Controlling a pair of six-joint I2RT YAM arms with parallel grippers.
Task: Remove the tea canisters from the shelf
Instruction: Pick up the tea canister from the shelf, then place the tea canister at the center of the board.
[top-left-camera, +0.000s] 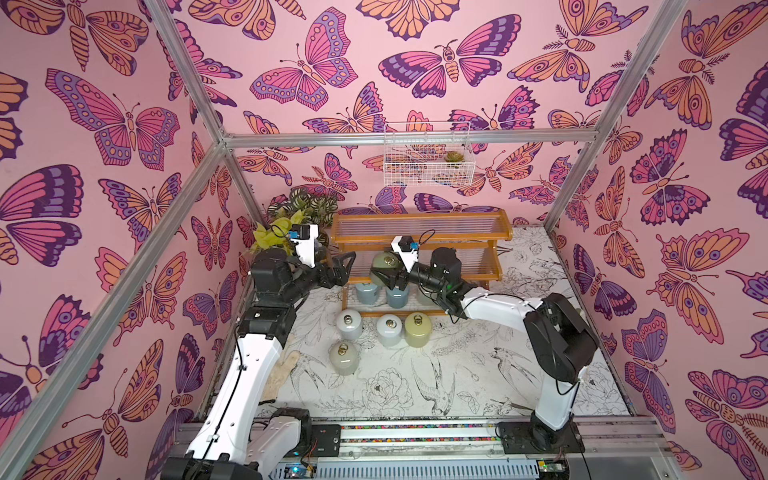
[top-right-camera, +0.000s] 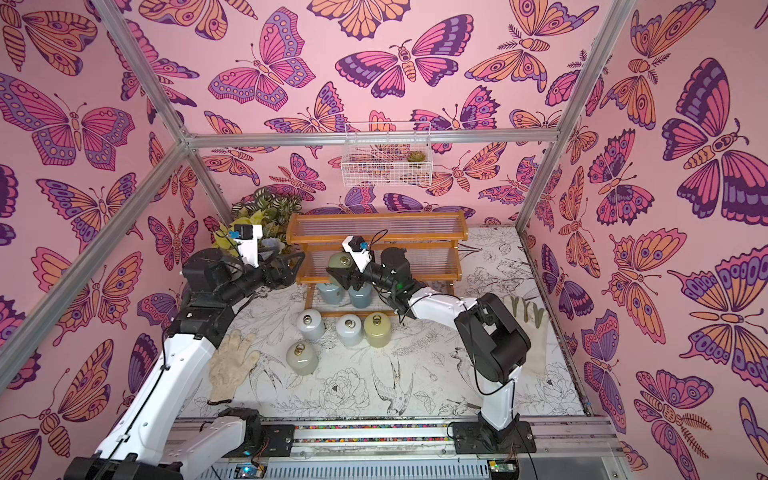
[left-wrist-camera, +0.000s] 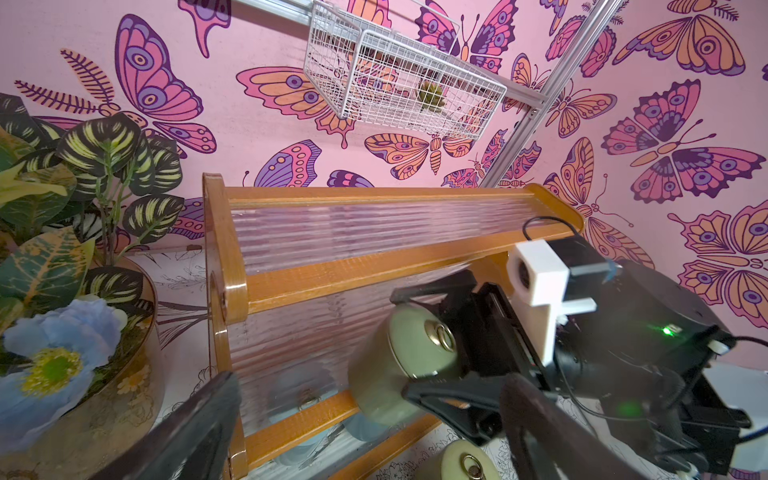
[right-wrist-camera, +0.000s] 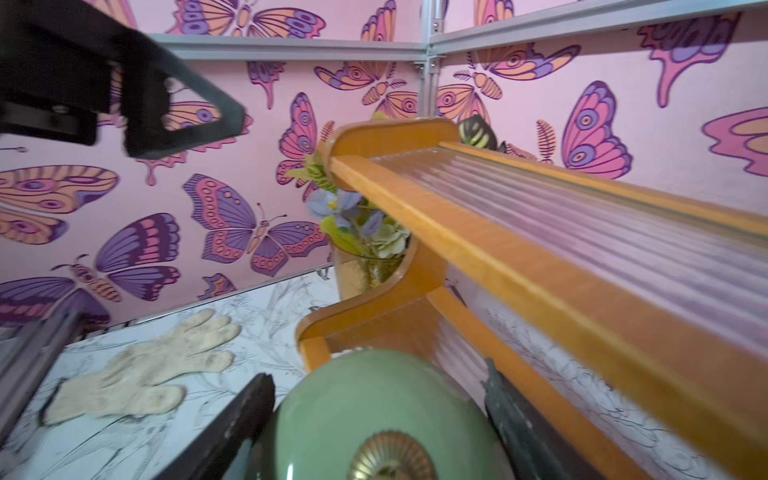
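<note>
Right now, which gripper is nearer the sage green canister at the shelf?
Right. The right gripper is shut on the sage green canister; the left gripper hangs open beside the shelf end, apart from it.

Item, your table (top-left-camera: 478, 386): shelf (top-left-camera: 419, 243) stood beneath your right gripper (top-left-camera: 385, 277). Four tea canisters (top-left-camera: 348, 324) and a glove (top-right-camera: 230, 365) lay short of it. Two blue-grey canisters (top-left-camera: 368, 293) occupied the lowest tier, just below it.

The right claw (right-wrist-camera: 374, 380) clamps a sage green tea canister (right-wrist-camera: 374, 419) from both sides just beside the shelf (right-wrist-camera: 519, 270), while a pale glove (right-wrist-camera: 145, 370) lies flat on the bench (right-wrist-camera: 278, 316) and a vase of flowers (right-wrist-camera: 365, 249) stands past the shelf's end.
</note>
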